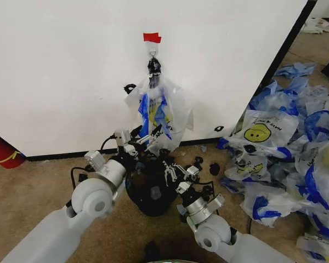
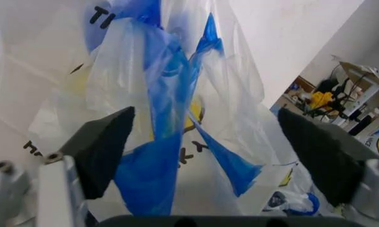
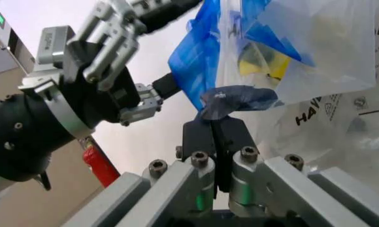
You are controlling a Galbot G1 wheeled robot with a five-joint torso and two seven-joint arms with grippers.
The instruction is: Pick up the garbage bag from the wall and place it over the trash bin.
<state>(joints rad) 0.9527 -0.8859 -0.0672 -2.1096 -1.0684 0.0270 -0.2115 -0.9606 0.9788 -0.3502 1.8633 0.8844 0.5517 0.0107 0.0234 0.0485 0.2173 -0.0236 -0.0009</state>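
Your left tool (image 1: 145,135) raised forward, fingers (image 2: 104,146) spread wide apart. Your right tool (image 1: 168,171) lower, beside it, pads (image 3: 216,137) pressed together, arm bent upward.

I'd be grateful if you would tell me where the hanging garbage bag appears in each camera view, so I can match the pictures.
Head view: the garbage bag hangs at centre on the wall, above the trash bin.
Left wrist view: the bag hangs between the open fingers of the left gripper.
Right wrist view: the bag hangs above the right gripper, which pinches a dark scrap.
Shared landmark: the bag's blue handles.
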